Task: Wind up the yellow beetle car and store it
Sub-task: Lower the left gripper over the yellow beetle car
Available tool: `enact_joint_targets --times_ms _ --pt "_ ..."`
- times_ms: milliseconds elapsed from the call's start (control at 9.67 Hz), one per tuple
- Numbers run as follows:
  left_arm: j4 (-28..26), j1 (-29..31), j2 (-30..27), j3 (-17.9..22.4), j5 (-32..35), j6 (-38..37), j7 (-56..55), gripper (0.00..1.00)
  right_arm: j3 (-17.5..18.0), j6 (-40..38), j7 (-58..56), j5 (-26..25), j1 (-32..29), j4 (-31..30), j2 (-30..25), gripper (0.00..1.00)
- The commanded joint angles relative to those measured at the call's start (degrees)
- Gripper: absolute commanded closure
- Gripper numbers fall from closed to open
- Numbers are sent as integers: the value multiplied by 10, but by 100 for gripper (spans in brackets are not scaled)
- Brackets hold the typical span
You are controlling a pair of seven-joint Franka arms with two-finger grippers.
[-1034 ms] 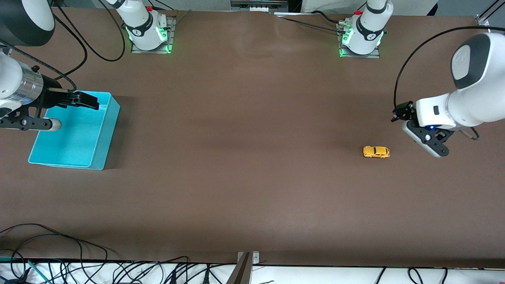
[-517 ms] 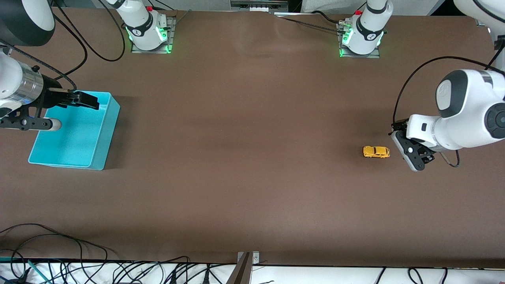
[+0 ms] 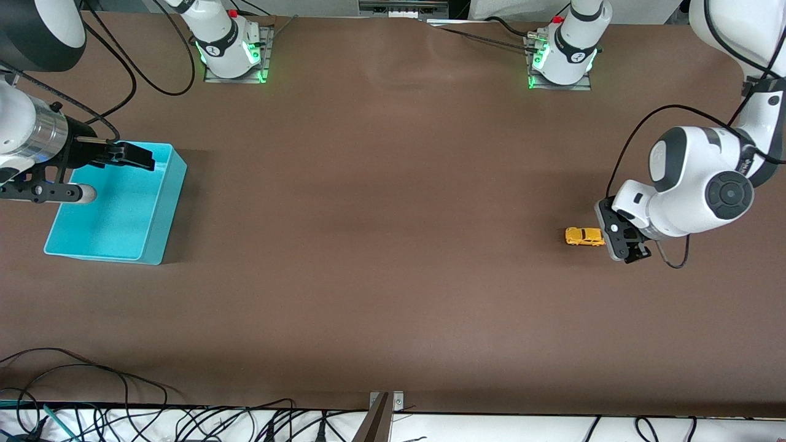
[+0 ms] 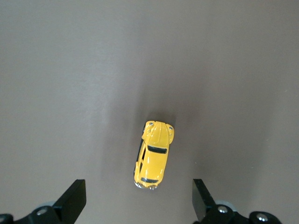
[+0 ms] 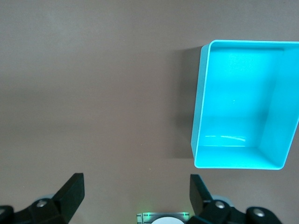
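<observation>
Since a second ago, the left arm has swung down and in toward the little car, and its wrist has turned so it now points down at the bench (image 3: 393, 276); the right arm has not moved at all.

Going across the front view, first comes the right arm, stretched out flat over the turquoise bin (image 3: 116, 205). The right end effector (image 3: 132, 156) hangs over the edge of the bin that is farther from the front camera, and its two fingers are spread wide (its wrist view shows them well apart). That arm just waits.

The bin sits at the right arm's end of the bench.

Next comes the yellow beetle car (image 3: 584, 236), standing on its wheels on the bench toward the left arm's end, well apart from the bin.

Last is the left arm, bent at the elbow and curled down. The left end effector (image 4: 139, 198) is still well above the car with its fingers (image 4: 74, 198) spread wide, not touching it.
</observation>
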Motion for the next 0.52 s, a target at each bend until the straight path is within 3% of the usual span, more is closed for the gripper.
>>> enact_joint_targets --times_ms 0,207,414 --pt "-77 14 -8 -5 12 97 72 0 3 -22 0 4 -4 -2 -6 0" --pt "-95 24 17 -4 13 159 137 0 6 -54 -1 2 -2 -2 -14 0" --pt "-96 25 36 -4 15 168 150 0 5 -71 -1 8 -1 0 -18 0"
